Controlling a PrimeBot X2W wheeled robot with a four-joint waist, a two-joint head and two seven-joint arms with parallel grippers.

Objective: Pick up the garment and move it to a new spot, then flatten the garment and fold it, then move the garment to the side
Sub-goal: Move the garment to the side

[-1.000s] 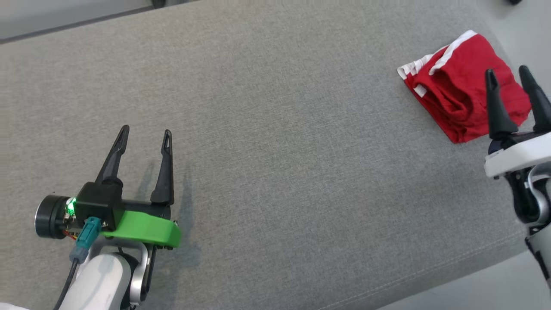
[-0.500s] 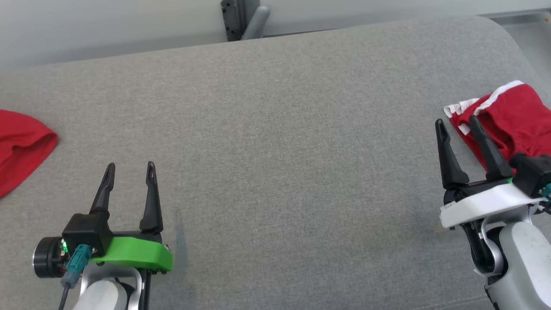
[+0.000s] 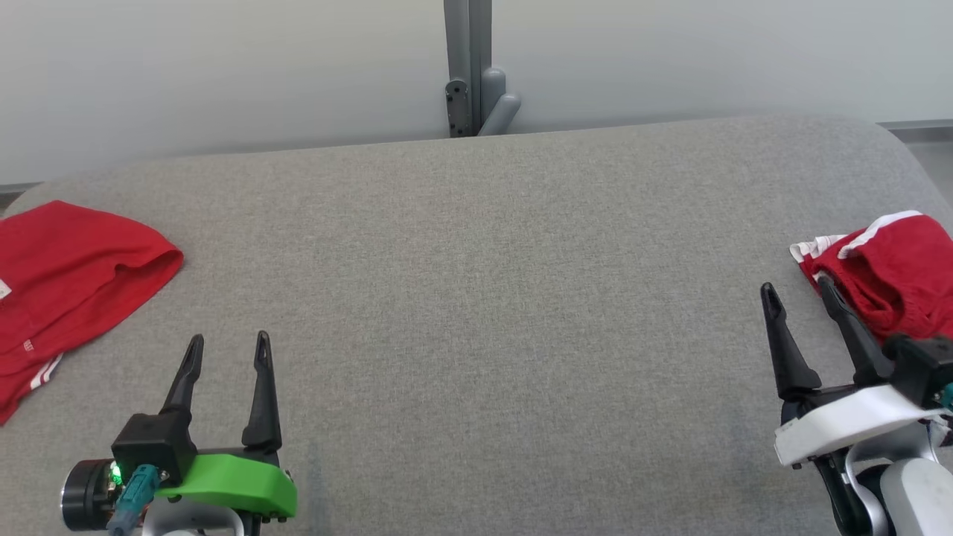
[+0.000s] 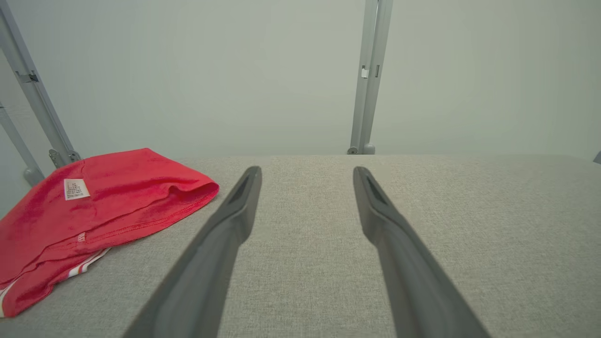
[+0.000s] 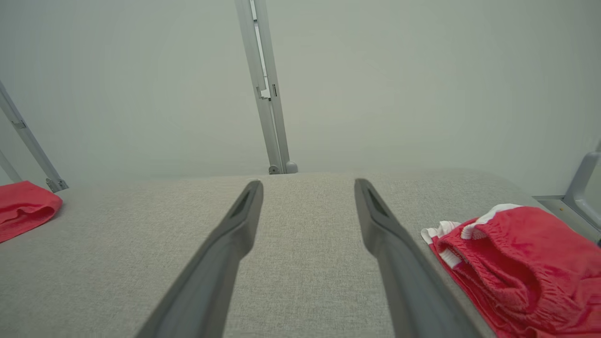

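Note:
Two red garments lie on the grey padded surface. One is spread loosely at the far left, with a white label and white stripes; its edge shows in the right wrist view. The other is a bunched, folded red garment with white trim at the far right. My left gripper is open and empty, to the right of the left garment. My right gripper is open and empty, just left of the folded garment.
A pale wall runs behind the surface, with a grey metal post at its middle and slanted metal struts at the left. The surface's right corner is rounded. Wide bare fabric lies between the two grippers.
The head camera has tilted up and turned, bringing the left garment, wall and post into view. My right gripper's fingers now sit at the left edge of the folded garment instead of across it.

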